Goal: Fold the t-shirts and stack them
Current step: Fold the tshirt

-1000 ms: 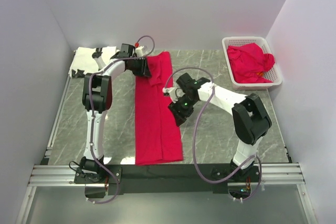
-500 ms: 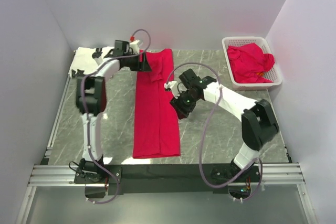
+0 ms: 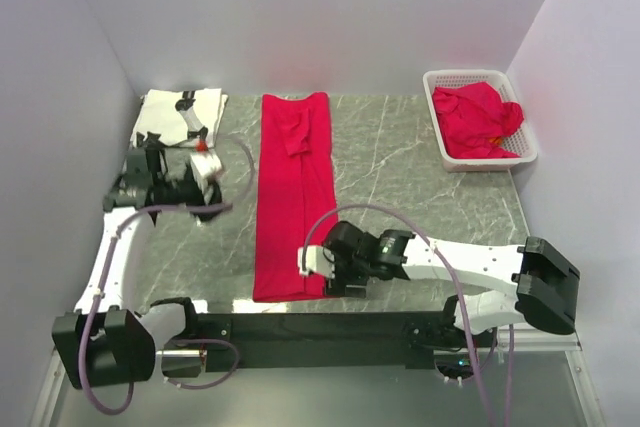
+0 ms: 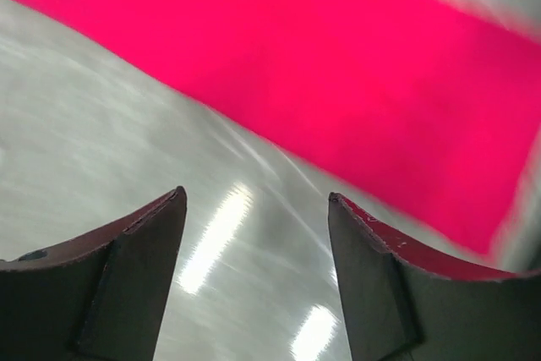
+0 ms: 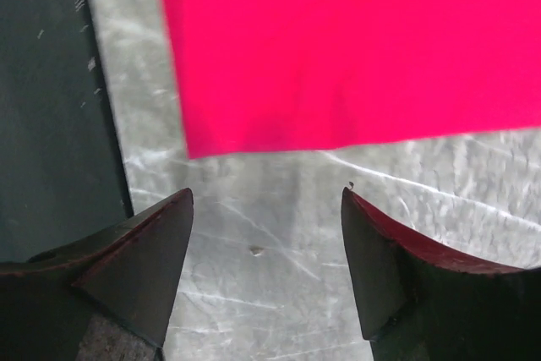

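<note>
One red t-shirt (image 3: 293,197), folded into a long narrow strip, lies flat down the middle of the table. It fills the top of the left wrist view (image 4: 355,65) and of the right wrist view (image 5: 355,48). A white t-shirt (image 3: 178,113) with a black print lies folded at the back left. More red t-shirts (image 3: 480,122) are bunched in the basket. My left gripper (image 3: 220,205) hovers open, left of the strip, over bare table (image 4: 258,200). My right gripper (image 3: 320,277) is open and empty just off the strip's near right corner (image 5: 266,196).
The white lattice basket (image 3: 436,82) stands at the back right corner. A dark rail (image 3: 300,327) runs along the table's near edge and shows at the left of the right wrist view (image 5: 51,124). Grey walls close in the left, back and right sides.
Both arms have left the red strip. The left swung from the collar end out to the left; the right moved to the near hem corner. Both grippers opened wider.
</note>
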Robot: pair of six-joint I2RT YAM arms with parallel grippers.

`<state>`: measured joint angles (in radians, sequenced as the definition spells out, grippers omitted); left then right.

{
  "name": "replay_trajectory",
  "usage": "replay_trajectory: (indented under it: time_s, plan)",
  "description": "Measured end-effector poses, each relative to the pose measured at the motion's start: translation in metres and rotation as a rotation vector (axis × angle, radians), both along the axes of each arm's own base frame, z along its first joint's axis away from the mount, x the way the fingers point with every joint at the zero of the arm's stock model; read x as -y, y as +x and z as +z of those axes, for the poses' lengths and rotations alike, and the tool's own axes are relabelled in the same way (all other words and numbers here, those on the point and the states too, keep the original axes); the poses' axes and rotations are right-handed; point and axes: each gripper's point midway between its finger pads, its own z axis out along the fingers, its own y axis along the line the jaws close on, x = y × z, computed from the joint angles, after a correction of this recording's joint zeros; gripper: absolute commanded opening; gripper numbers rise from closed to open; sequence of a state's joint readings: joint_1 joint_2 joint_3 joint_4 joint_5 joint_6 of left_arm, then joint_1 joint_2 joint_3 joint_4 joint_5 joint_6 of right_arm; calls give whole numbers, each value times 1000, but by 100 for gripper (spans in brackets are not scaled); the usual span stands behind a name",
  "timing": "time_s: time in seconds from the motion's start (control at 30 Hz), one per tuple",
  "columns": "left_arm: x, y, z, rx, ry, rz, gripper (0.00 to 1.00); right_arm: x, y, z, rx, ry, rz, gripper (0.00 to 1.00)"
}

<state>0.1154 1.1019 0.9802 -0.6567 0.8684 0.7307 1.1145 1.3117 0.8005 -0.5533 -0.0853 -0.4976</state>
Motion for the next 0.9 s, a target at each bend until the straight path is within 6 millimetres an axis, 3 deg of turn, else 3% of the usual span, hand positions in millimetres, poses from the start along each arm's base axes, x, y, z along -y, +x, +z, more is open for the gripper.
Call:
replay_trajectory:
  time_s: [0.03, 0.1, 0.17, 0.3, 0.43, 0.63, 0.87, 0.9]
  plan:
    - [1, -26, -36, -60, 41, -50, 74, 0, -5, -3, 14, -6, 27, 73]
    - [1, -63, -75, -133, 84, -110, 74, -2, -14, -6, 29, -5, 77, 69]
    - [1, -91, -95, -132, 132, -159, 73, -6, -22, -7, 41, 12, 121, 68]
    - [0, -123, -106, -39, 228, -275, 72, -13, -36, -14, 70, 50, 192, 65]
    - [-1, -135, -117, -27, 266, -326, 71, -12, -47, -28, 85, 43, 245, 63]
    - [-1, -143, -129, -81, 268, -395, 71, -18, -42, -43, 111, 46, 245, 60]
    - [-4, -148, -131, -11, 335, -479, 70, -29, -37, -45, 125, 78, 226, 38]
    - [-4, -149, -131, 5, 345, -491, 70, -28, -35, -46, 120, 80, 219, 30]
